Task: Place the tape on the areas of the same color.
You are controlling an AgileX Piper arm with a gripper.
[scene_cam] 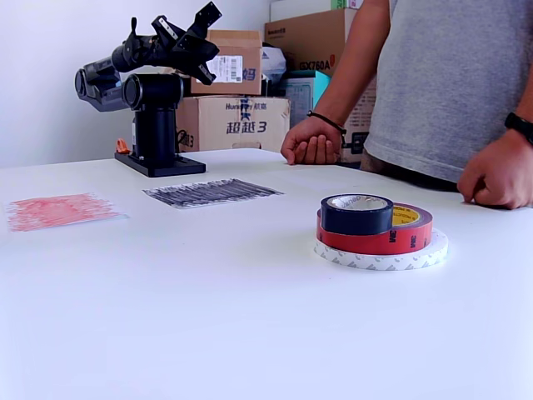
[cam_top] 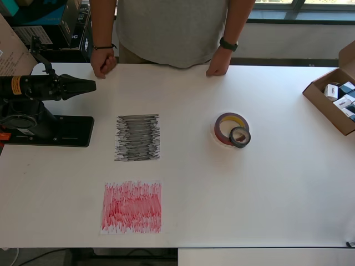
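Observation:
The three tape rolls lie stacked right of centre in the overhead view. The large white roll (cam_top: 213,139) (scene_cam: 379,260) is at the bottom, the dark-red roll (cam_top: 219,128) (scene_cam: 379,241) lies on it, and the small black roll (cam_top: 247,137) (scene_cam: 356,215) sits on top. The black scribbled patch (cam_top: 137,137) (scene_cam: 212,192) and the red scribbled patch (cam_top: 132,206) (scene_cam: 58,208) lie on the table, both bare. I cannot make out a white sheet against the white tabletop. My gripper (cam_top: 91,86) (scene_cam: 208,12) is shut and empty, held high over the table's far left, well away from the rolls.
A person stands at the far edge with both fists (cam_top: 104,62) (cam_top: 220,62) on the table. An open cardboard box (cam_top: 335,100) with small items sits at the overhead view's right edge. The arm's black base (cam_top: 47,130) is at the left. Cartons (scene_cam: 237,121) are stacked behind.

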